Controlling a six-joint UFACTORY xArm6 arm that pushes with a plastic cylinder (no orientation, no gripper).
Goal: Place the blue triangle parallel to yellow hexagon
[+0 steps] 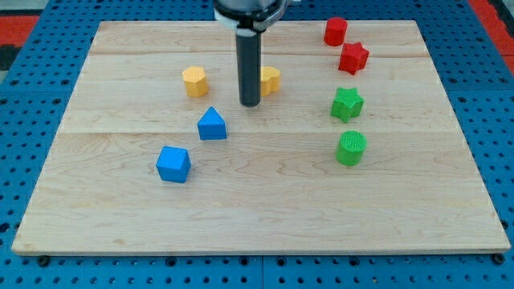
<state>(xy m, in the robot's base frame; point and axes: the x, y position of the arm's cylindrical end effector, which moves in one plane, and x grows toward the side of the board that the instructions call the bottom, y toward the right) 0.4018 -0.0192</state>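
The blue triangle (212,124) lies left of the board's centre. The yellow hexagon (194,81) sits above it and slightly to the left, apart from it. My tip (250,103) stands on the board to the right of and a little above the blue triangle, not touching it. The rod partly hides another yellow block (271,79) just right of it.
A blue cube (173,164) lies lower left of the triangle. At the right are a red cylinder (335,31), a red star (352,58), a green star (347,103) and a green cylinder (351,148). The wooden board (257,217) rests on a blue pegboard.
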